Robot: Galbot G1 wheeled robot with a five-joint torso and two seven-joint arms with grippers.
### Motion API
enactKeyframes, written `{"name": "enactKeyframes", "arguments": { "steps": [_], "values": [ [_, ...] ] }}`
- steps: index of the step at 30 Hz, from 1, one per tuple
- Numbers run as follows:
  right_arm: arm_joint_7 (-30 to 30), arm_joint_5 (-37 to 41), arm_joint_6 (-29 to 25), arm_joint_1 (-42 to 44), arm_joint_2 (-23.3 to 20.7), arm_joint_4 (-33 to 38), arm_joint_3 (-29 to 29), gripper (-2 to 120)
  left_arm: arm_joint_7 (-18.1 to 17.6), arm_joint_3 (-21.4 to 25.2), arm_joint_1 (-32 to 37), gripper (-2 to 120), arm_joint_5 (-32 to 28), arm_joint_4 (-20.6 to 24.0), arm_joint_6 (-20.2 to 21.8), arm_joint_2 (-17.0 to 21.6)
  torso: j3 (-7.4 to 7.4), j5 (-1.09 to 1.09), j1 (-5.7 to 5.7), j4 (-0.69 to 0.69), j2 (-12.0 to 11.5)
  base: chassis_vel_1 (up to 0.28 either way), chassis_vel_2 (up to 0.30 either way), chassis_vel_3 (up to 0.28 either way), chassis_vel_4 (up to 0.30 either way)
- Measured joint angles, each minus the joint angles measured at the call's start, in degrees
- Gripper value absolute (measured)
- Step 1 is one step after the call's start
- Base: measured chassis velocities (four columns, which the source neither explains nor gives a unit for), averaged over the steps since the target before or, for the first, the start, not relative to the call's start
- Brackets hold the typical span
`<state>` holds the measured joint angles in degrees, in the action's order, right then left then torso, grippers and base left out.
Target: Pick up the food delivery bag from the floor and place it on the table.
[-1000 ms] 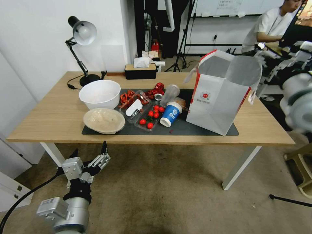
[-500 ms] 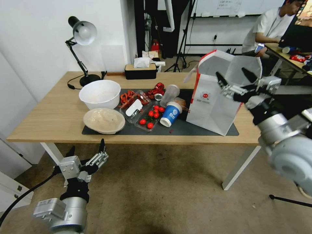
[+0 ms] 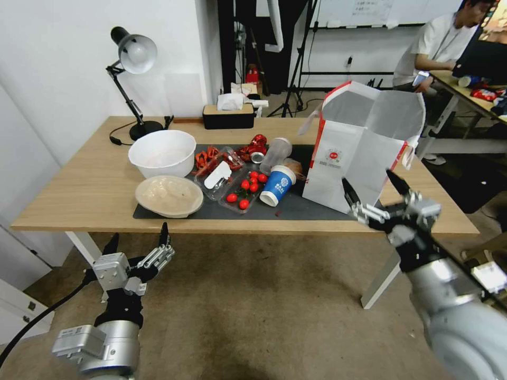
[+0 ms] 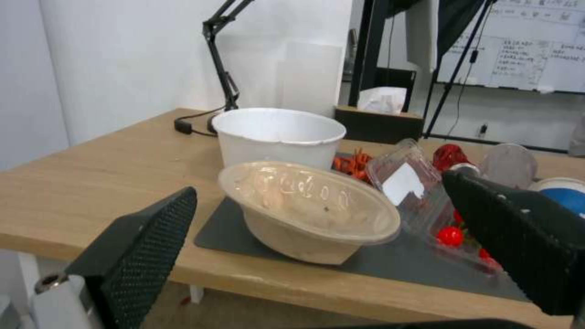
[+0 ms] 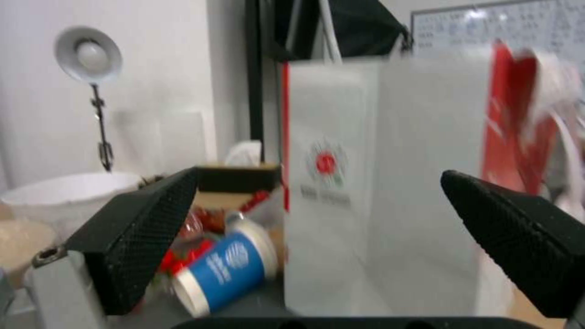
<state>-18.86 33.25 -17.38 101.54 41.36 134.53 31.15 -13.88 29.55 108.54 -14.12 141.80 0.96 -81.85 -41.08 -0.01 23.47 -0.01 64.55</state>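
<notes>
Fingers (image 3: 348, 193) of the right gripper (image 3: 374, 193) spread wide, holding nothing, raised at the near edge of the desk (image 3: 84, 184) just in front of the food delivery bag (image 3: 359, 153). Fingers of the left gripper (image 3: 138, 239) likewise spread wide and empty, hanging low over the floor (image 3: 264, 306) below the desk's near left edge, pointed toward the desk.

Standing upright on the desk's right part, mouth open, partly on the dark mat (image 3: 311, 208): the food delivery bag, white with red edges and a small round red logo facing the near side. Seen through the right wrist camera squarely between the spread fingers, apart from both.

Just left of the bag, lying on its side on the mat: a blue-and-white paper cup (image 3: 278, 184). Further left, a clear tray of cherry tomatoes (image 3: 244, 192), then a lidded beige bowl (image 3: 169, 195) at the mat's near left corner. Behind that bowl, a white bowl (image 3: 162, 152). Toward the far edge, a black tissue box (image 3: 228, 115) and a black desk lamp (image 3: 132, 68) at the far left.
</notes>
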Motion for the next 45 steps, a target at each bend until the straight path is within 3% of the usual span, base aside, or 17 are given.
{"name": "enactKeyframes", "arguments": {
  "steps": [7, 16, 45],
  "values": [
    [1.9, -4.4, -5.1, 5.4, 4.6, -4.0, -1.5, 100, 0.7, -0.4, -0.2, 100, 0.5, -1.0, -0.3, 0.5, 0.00, 0.01, 0.00, 0.00, 0.0, 0.000, 0.000, 0.000, 0.000],
    [2.5, -5.1, -5.9, 6.1, 6.6, -6.4, -2.3, 100, 0.3, -0.6, -0.3, 100, 1.2, -2.4, 0.0, 0.7, 0.00, 0.00, 0.00, 0.00, 0.0, 0.000, 0.000, 0.000, 0.000],
    [2.5, -3.9, -5.2, 5.7, 6.1, -6.2, -2.3, 100, 0.4, -1.6, 0.3, 100, 0.7, -3.5, -0.1, 0.7, -0.01, 0.00, 0.01, 0.00, 0.0, 0.000, 0.000, 0.000, 0.000]
  ]
}}
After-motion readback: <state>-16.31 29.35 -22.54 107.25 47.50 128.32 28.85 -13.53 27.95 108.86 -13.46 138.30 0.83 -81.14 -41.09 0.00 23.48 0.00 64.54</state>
